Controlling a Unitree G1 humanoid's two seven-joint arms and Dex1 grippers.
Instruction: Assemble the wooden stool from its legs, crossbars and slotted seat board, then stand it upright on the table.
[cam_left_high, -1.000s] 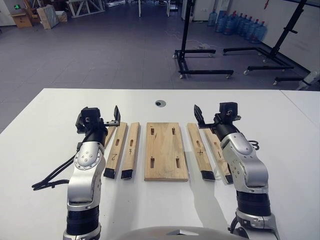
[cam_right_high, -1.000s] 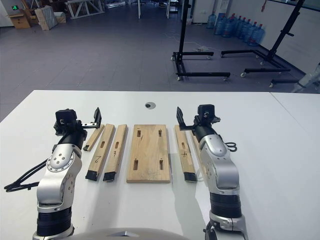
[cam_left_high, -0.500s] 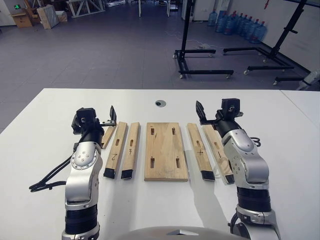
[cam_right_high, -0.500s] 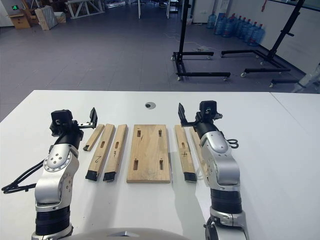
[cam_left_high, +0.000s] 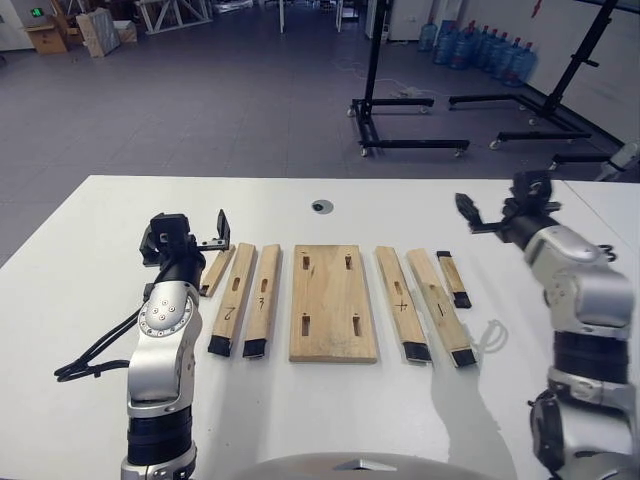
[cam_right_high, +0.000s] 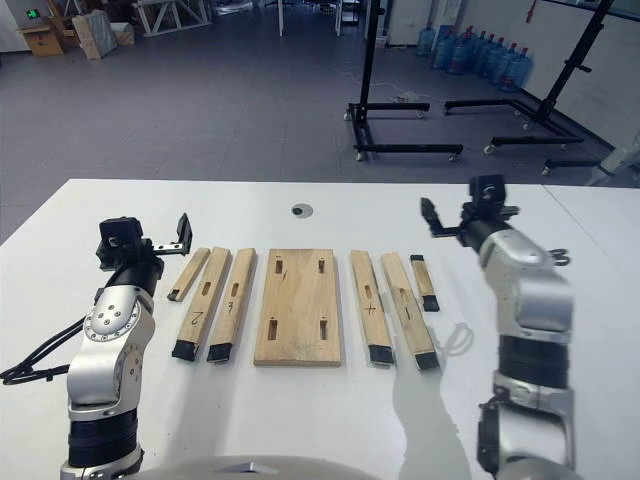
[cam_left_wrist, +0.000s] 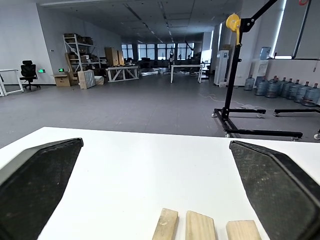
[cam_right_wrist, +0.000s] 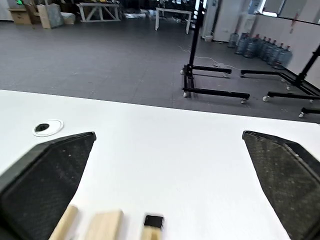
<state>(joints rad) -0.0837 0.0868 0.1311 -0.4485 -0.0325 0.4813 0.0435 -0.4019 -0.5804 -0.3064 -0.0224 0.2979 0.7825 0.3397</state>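
Note:
The slotted seat board (cam_left_high: 333, 302) lies flat at the table's middle. To its left lie two legs (cam_left_high: 232, 298) (cam_left_high: 262, 300) and a short crossbar (cam_left_high: 215, 270). Two more legs (cam_left_high: 401, 303) (cam_left_high: 444, 308) and a short black-tipped crossbar (cam_left_high: 454, 279) lie to its right. My left gripper (cam_left_high: 205, 238) hangs open just beyond the left crossbar, and its wide-apart pads (cam_left_wrist: 40, 175) frame the wood ends (cam_left_wrist: 200, 227). Off to the far right of the right crossbar, my right gripper (cam_left_high: 480, 215) is open and holds nothing, its pads (cam_right_wrist: 285, 170) spread.
A round grommet (cam_left_high: 321, 207) sits in the white table (cam_left_high: 120, 210) beyond the board. A black cable (cam_left_high: 90, 360) trails by my left arm, and the shadow of my right arm's cable loop (cam_left_high: 490, 335) lies right of the legs. Black wheeled racks (cam_left_high: 410, 100) stand on the floor behind.
My right arm has swung to the right, away from the right legs, uncovering the short black-tipped crossbar. My left gripper has drifted slightly to the left. No piece has moved.

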